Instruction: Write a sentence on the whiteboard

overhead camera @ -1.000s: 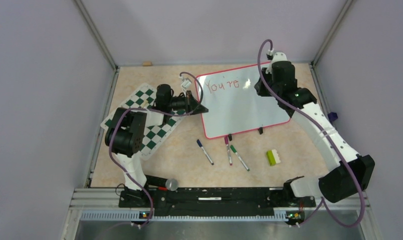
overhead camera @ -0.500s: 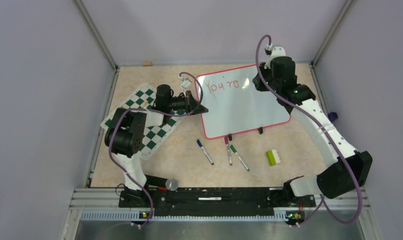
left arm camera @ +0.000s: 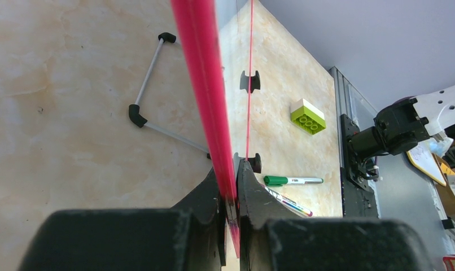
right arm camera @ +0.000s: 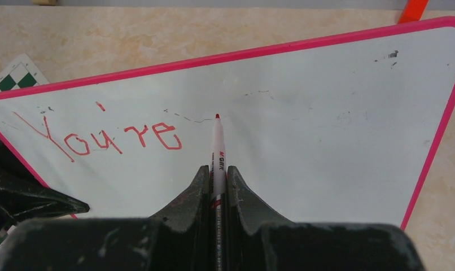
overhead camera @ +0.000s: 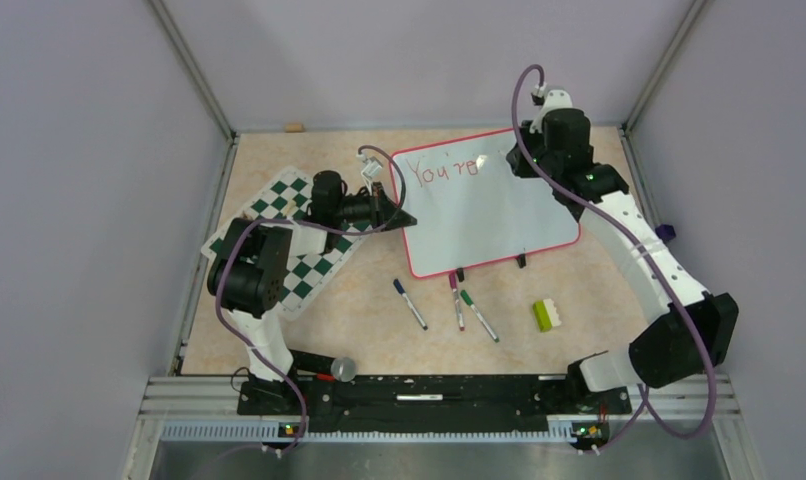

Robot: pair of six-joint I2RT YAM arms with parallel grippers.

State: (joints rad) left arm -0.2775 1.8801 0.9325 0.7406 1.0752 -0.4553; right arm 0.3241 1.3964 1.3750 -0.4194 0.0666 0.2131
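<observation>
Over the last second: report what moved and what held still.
The right gripper, shut on the red marker, shifted toward the far edge of the whiteboard. Nothing was grasped or released. The left gripper stayed clamped on the board's frame; the word "You're", loose markers and green block are unchanged.

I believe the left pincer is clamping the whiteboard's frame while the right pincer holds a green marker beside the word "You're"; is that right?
Not quite: the marker in the right pincer is red, not green, as the right wrist view shows. The rest stands: the left pincer clamps the frame of the whiteboard, and the marker's tip is beside "You're".
</observation>
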